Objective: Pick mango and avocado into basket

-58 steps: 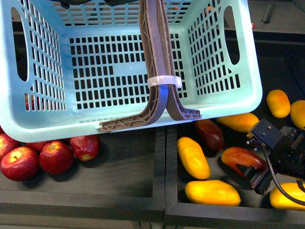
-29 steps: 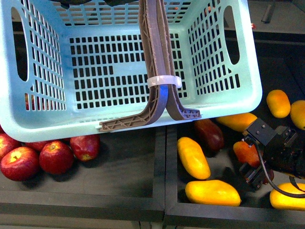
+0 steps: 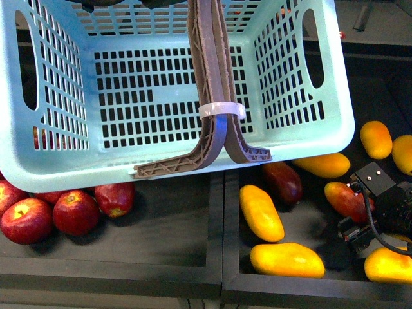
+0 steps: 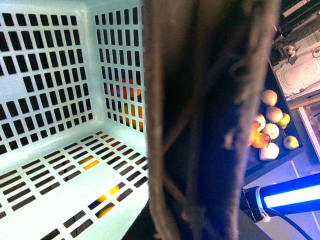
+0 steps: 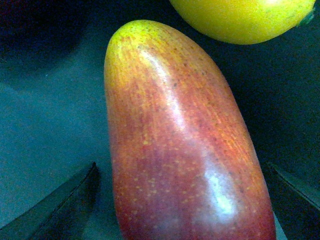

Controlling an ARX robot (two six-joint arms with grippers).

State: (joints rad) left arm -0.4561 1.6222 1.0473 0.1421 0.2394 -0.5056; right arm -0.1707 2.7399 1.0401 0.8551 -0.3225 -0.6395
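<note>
The pale teal basket (image 3: 58,154) hangs over the bins and fills the upper front view, with nothing lying on its slotted floor. Its two brown handles (image 3: 212,71), bound by a white zip tie (image 3: 221,108), fill the left wrist view as a dark band (image 4: 200,125). My left gripper is shut on them, its fingers hidden. At the right, my right gripper (image 3: 355,207) is open around the mango (image 3: 341,196), red fading to yellow at its tip (image 5: 180,140). The black fingers (image 5: 60,210) flank it. The avocado is out of view.
Yellow mangoes (image 3: 261,211) (image 3: 286,259) and one dark red mango (image 3: 283,181) lie in the right bin under the basket's edge. Red apples (image 3: 76,211) fill the left bin. A black divider (image 3: 215,225) separates the bins. Pale fruit (image 4: 270,130) sits on a far tray.
My right gripper has shifted to the right, open around the red mango. The basket and its handles have stayed where they were.
</note>
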